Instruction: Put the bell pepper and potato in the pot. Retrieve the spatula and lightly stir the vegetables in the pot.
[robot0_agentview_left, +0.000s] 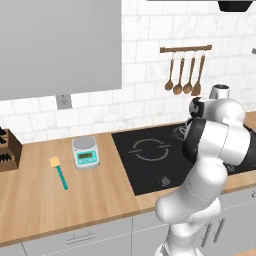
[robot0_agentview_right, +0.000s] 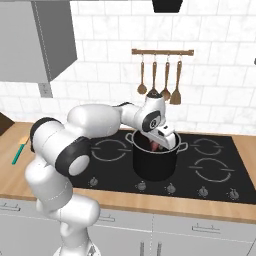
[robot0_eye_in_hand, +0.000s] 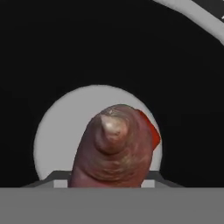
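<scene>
One vegetable, the potato (robot0_eye_in_hand: 113, 151), sits gripped in my gripper (robot0_agentview_right: 154, 145), long axis pointing straight down into the pot (robot0_agentview_right: 155, 162); bell pepper (robot0_eye_in_hand: 151, 130) lies behind it. I'd release, then head left for the spatula (robot0_agentview_left: 59, 171).

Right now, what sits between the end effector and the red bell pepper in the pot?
The potato, gripped in the end effector above the pot. In the hand view it hides most of the bell pepper lying on the pot's floor.
</scene>
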